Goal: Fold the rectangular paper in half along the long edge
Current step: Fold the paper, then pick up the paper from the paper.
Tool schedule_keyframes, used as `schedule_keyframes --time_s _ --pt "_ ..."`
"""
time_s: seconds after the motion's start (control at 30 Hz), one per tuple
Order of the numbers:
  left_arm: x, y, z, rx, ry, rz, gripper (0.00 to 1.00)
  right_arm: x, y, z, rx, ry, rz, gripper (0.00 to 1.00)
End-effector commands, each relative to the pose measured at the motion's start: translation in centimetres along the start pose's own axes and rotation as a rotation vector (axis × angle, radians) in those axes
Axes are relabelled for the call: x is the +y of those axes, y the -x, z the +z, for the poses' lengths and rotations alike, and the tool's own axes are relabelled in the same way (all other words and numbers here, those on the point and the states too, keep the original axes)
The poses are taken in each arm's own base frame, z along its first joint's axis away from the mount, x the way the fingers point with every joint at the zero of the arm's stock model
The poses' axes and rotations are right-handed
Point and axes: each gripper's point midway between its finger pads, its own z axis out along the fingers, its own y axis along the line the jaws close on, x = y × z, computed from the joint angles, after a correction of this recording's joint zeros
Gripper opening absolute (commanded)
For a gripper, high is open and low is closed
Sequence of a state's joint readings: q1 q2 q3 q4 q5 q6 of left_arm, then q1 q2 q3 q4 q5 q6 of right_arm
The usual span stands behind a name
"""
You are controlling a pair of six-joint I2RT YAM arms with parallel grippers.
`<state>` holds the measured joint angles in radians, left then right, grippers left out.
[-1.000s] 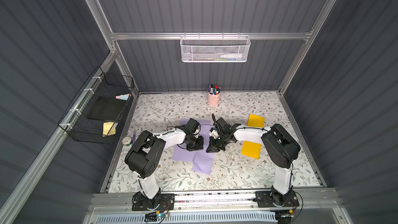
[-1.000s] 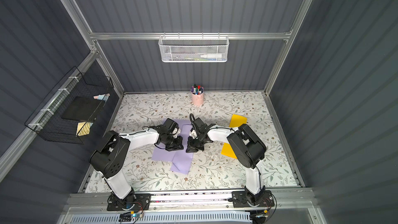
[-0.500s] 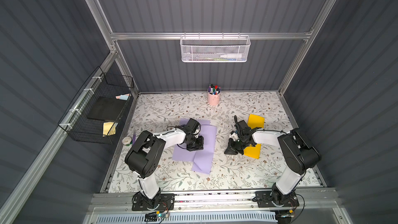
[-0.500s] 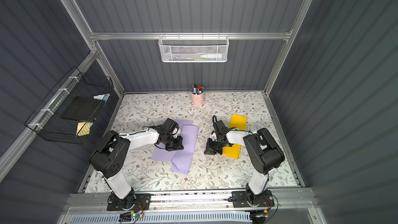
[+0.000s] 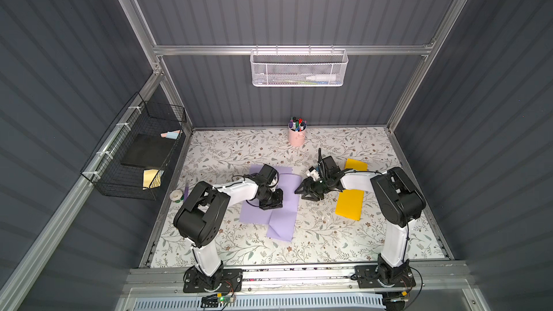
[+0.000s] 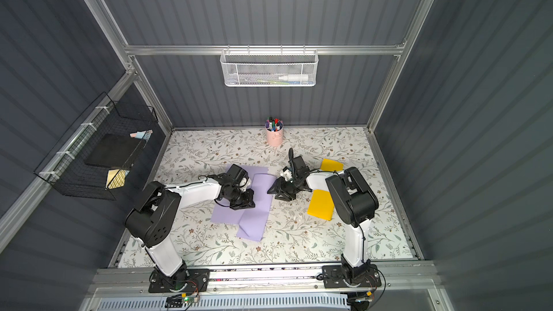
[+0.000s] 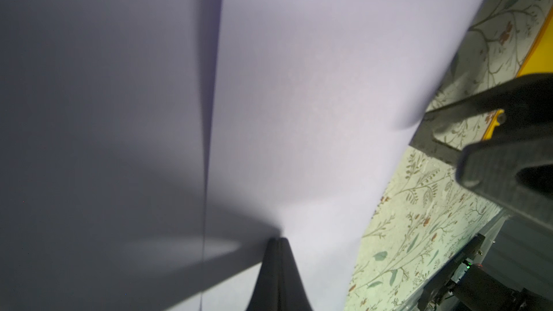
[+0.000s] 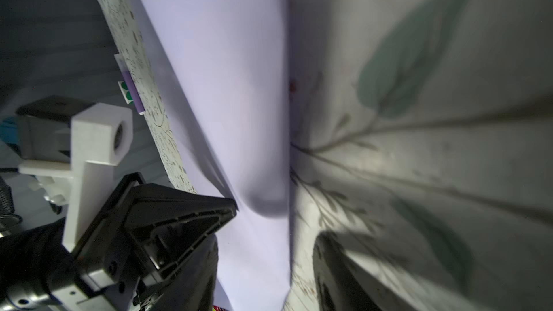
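Left wall: a black wire basket (image 5: pixel 119 181) is hung on the frame, well clear of the work. A tape roll (image 5: pixel 176 195) is noted at the left border of the mat.

Left gripper (image 5: pixel 270 203): jaws pressed together with nothing between them, the tip set down on the purple paper (image 5: pixel 284 219). In the left wrist view the closed tip is seen resting on the sheet beside a straight crease line. It is judged to be placed there as a hold-down, so that the sheet is kept from sliding while the fold is worked.

Purple paper: lies flat at mid-table, between the two arms. A long flap is laid over the rest. In both top views the flap sits skewed, its near end projecting past the sheet's near edge. The halves are therefore judged not yet squared.

Right gripper (image 5: pixel 300 191): jaws spread, held low just beside the right-hand edge of the flap. Nothing is seen pinched. Contact with the paper cannot be settled from these views. The position is judged suited to taking that edge.

Further right, one yellow sheet lies apart from the purple one, partly under the right arm.

Surface: a pale floral mat (image 5: pixel 329 234), flat and matte. Room: dark ribbed walls in an aluminium frame. A pink cup of markers (image 5: pixel 296 137) stands at the back, and a white mesh basket (image 5: pixel 297 67) is hung above it.
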<state>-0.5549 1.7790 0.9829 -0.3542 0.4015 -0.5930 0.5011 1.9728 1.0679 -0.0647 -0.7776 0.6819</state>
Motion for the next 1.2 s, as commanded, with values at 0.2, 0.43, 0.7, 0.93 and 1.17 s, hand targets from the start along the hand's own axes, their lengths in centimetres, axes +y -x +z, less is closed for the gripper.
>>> schedule_keyframes --time_s 0.2,0.43,0.7,0.93,1.17 --pt "5.0 -2.7 1.5 0.094 0.191 -0.042 0.03 -2.6 -0.5 3.3 0.049 0.001 0.071 0.46" --pt "5.0 -2.8 1.2 0.086 0.191 -0.035 0.04 -2.9 -0.1 2.8 0.018 -0.065 0.06 0.09" --pt "5.0 -2.8 1.3 0.091 0.189 -0.033 0.04 -2.6 0.8 2.1 -0.021 -0.105 0.044 0.0" --pt "5.0 -3.0 1.3 0.09 0.184 -0.031 0.04 -1.7 4.0 1.2 -0.073 -0.16 0.023 0.38" --pt "5.0 -3.1 1.3 0.093 0.183 -0.028 0.04 -1.7 6.2 1.0 -0.1 -0.148 0.031 0.0"
